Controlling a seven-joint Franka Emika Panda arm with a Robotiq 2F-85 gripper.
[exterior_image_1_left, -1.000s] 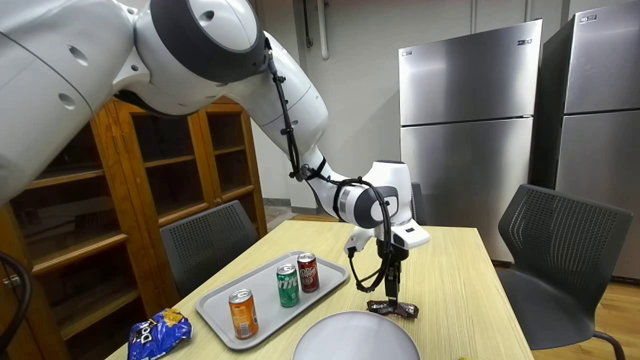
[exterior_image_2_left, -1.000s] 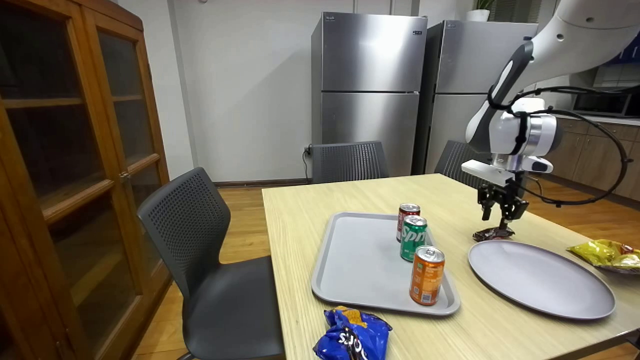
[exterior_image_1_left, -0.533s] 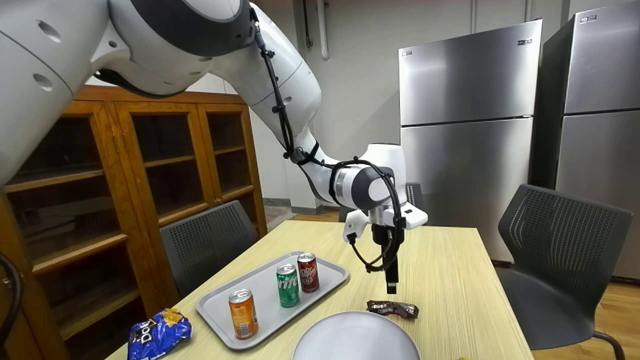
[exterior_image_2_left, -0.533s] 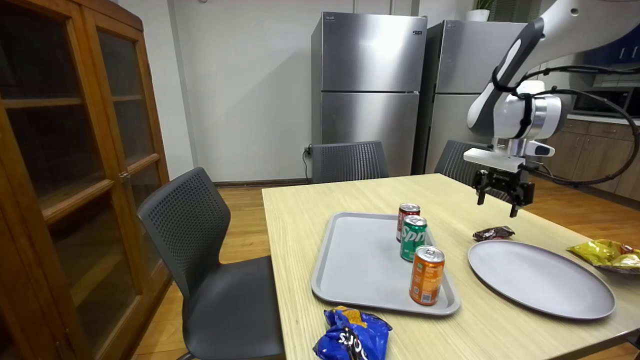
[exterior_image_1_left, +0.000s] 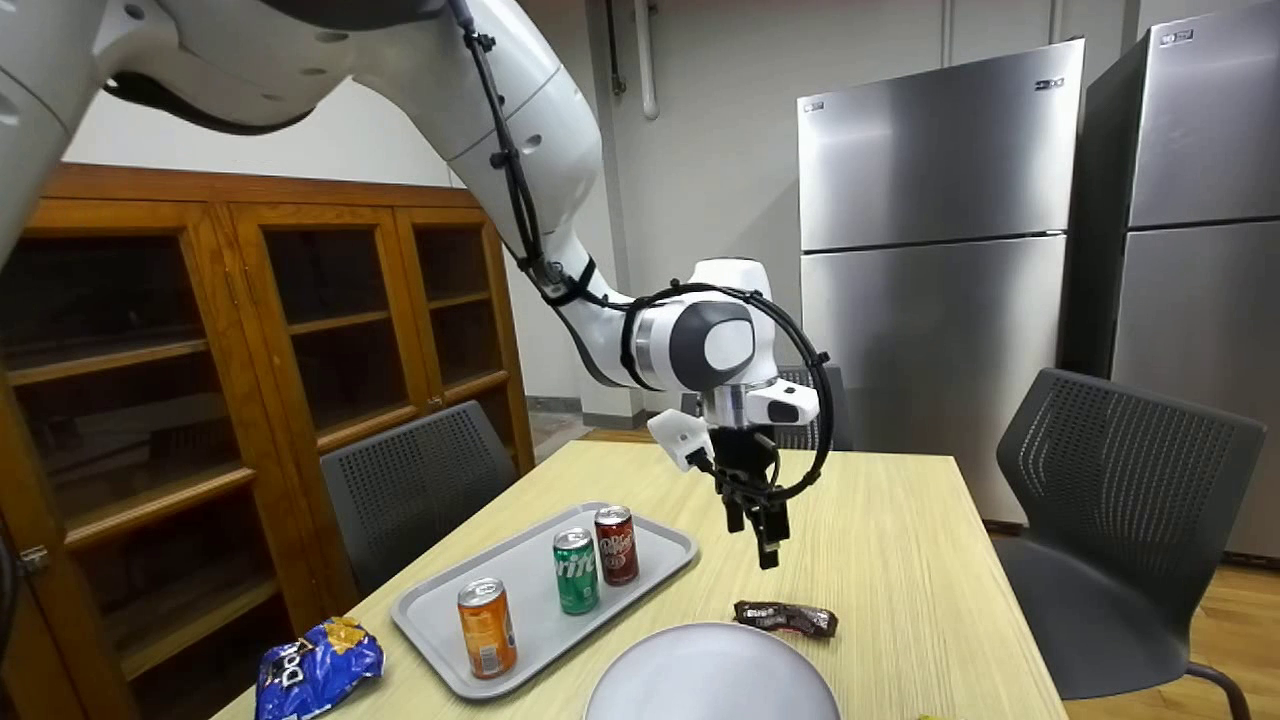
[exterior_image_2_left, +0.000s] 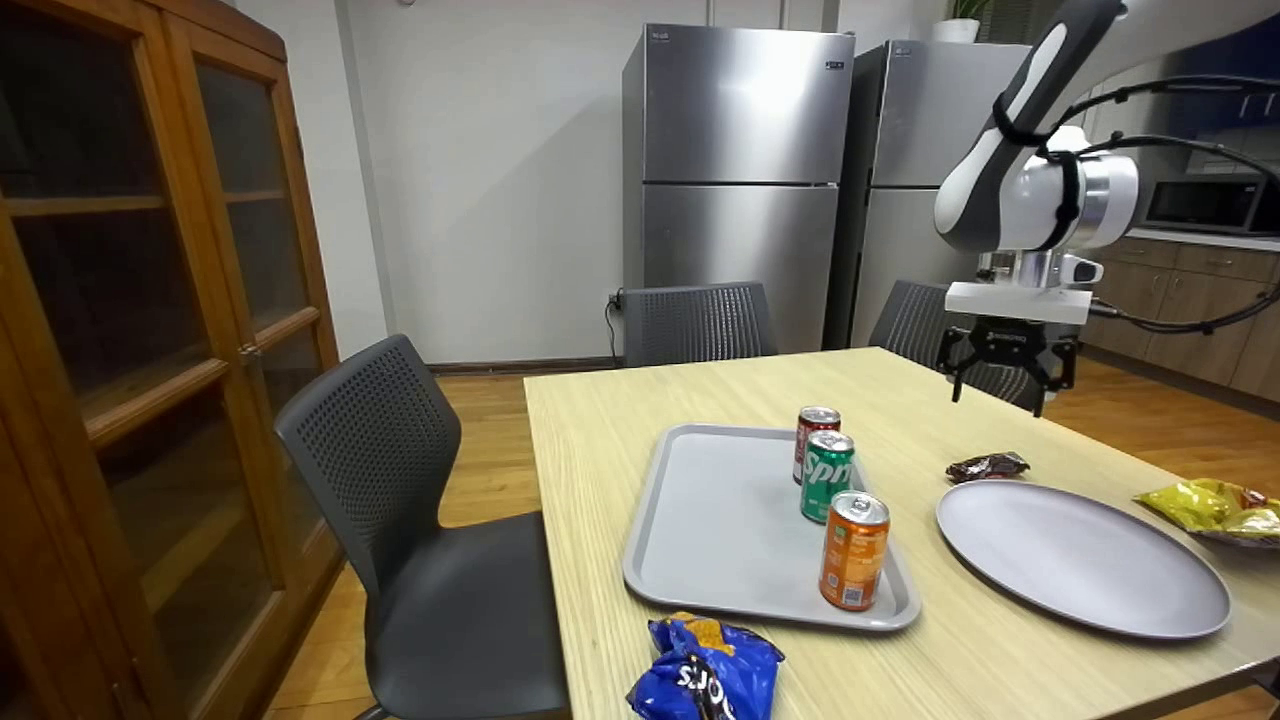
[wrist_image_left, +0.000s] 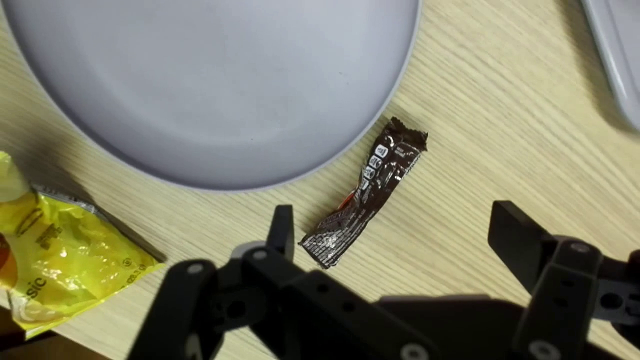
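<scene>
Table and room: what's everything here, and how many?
table: 1, pale wood, foreground
plate: 1, grey, on table
tray: 1, grey, on table
snack bar: 1, brown, near plate
cans: 3, orange, green, red, on tray
bags: 2, blue, yellow, on table
chairs: 3, dark grey, around table
fridges: 2, silver, at back
cabinet: 1, brown, beside a chair
potted plant: 1, green, above a fridge
microwave: 1, black, in background
cupboards: several, brown, blue, around microwave
arm: 1, mostly white, above table
jaws: 1 pair, black, open, above table
</scene>
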